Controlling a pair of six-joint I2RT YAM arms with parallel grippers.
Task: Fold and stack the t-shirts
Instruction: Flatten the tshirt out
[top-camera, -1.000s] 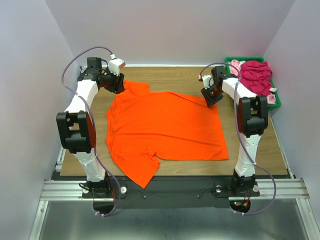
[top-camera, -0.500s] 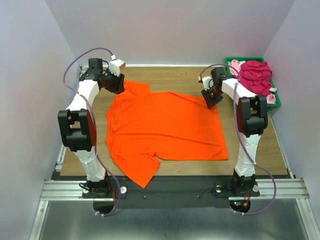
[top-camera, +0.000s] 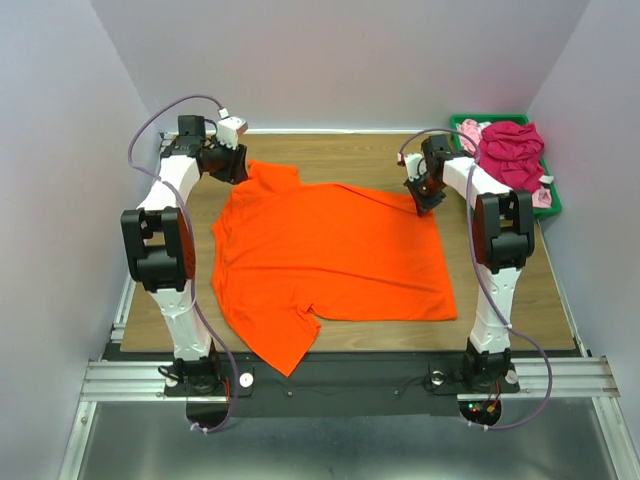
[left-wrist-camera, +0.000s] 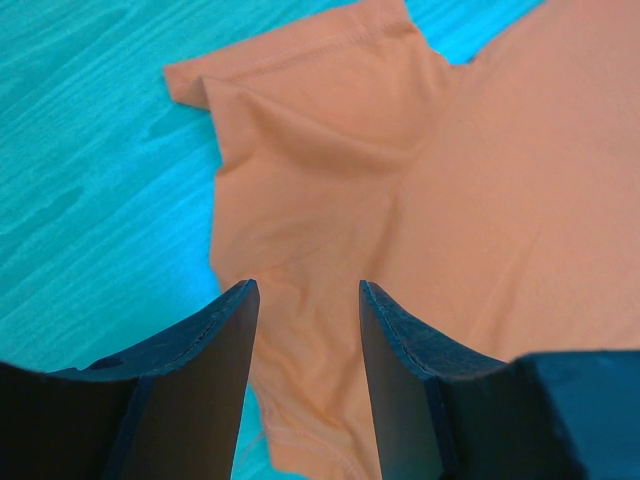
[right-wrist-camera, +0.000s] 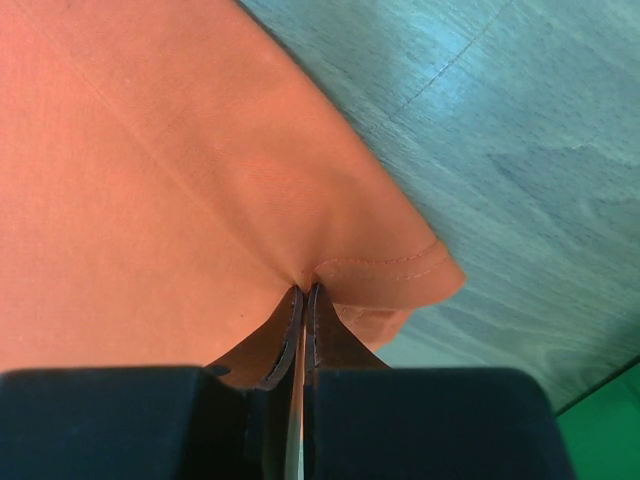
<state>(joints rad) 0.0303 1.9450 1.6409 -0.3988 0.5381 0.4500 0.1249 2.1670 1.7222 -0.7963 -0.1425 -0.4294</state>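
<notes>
Top external view: orange t-shirt (top-camera: 330, 255) spread flat on the table (top-camera: 520, 300), well apart from the green bin (top-camera: 548, 195), with its collar-to-hem long axis pointing roughly toward the bin and the hem end nearer it. Magenta t-shirt (top-camera: 515, 150) and pale pink t-shirt (top-camera: 468, 135) heaped inside the bin, unfolded. Right gripper (top-camera: 428, 203) at the hem corner closest to the bin; left gripper (top-camera: 238, 172) at the sleeve on the end farthest from the bin, both on the same long edge. Judged edge to be lifted and carried over in the coming fold: that shared edge, each arm nearer its own end. Right wrist view only: fingers clenched together on a pinch of hem cloth, stitching visible beside the grip. Left wrist view only: jaws parted, straddling cloth near the sleeve, nothing gripped; contact with the cloth not determinable. Neither detail legible from above.
</notes>
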